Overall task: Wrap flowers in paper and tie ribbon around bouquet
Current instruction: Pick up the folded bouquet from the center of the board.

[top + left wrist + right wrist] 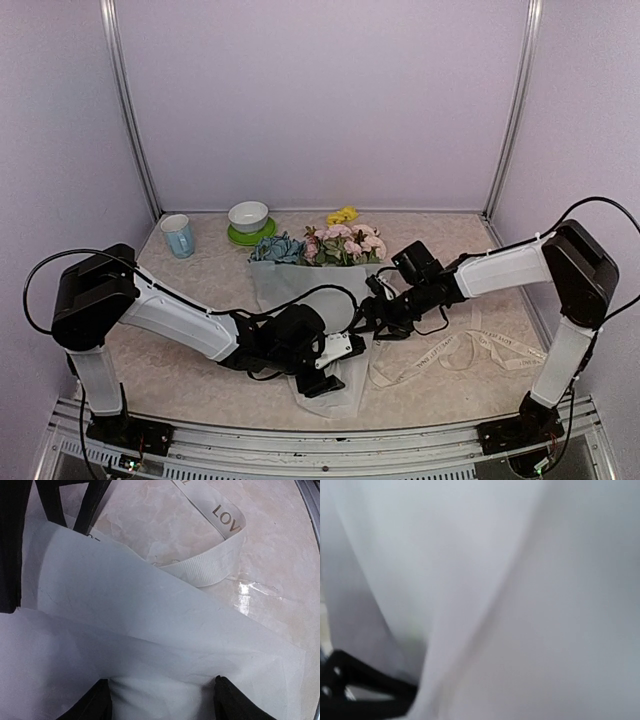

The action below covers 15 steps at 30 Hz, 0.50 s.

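Blurred all over in the right wrist view, and filled edge to edge with paper [520, 580]. Of the right pincer [370, 314], just a dark sliver of finger [365, 680] at lower left, cropped by the frame; cannot tell how wide the jaws stand. Stems of the flowers [335, 245] hidden inside the paper. Left pincer [160, 680] fingers [235, 702] cut off by the bottom edge; pressing the paper or merely flanking it, unclear. Ribbon [215, 567] print cropped after "LOV"; unreadable from above.
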Each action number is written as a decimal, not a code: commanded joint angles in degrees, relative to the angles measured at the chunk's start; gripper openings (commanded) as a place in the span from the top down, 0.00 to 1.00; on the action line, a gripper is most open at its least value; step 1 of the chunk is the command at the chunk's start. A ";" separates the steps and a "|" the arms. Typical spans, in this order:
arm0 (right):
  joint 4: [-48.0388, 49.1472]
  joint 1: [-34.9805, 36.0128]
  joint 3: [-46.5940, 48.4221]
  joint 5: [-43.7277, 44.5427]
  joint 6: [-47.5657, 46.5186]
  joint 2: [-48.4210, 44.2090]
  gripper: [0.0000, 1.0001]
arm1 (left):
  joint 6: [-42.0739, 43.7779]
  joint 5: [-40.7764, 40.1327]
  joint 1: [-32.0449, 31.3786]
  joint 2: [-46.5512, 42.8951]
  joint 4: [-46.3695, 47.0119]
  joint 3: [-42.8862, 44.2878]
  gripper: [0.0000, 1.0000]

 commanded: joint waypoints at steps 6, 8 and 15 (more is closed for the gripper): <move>12.78 -0.31 0.01 -4.66 4.47 2.33 0.19 | -0.41 1.85 -0.67 2.26 -6.30 -1.46 0.32; 11.91 -0.29 0.88 -4.37 3.51 2.70 0.20 | -0.31 1.76 -0.70 2.17 -6.18 -1.56 0.32; 13.28 0.49 1.88 -6.36 4.44 6.67 0.31 | -0.25 1.59 -0.74 2.24 -6.44 -1.49 0.31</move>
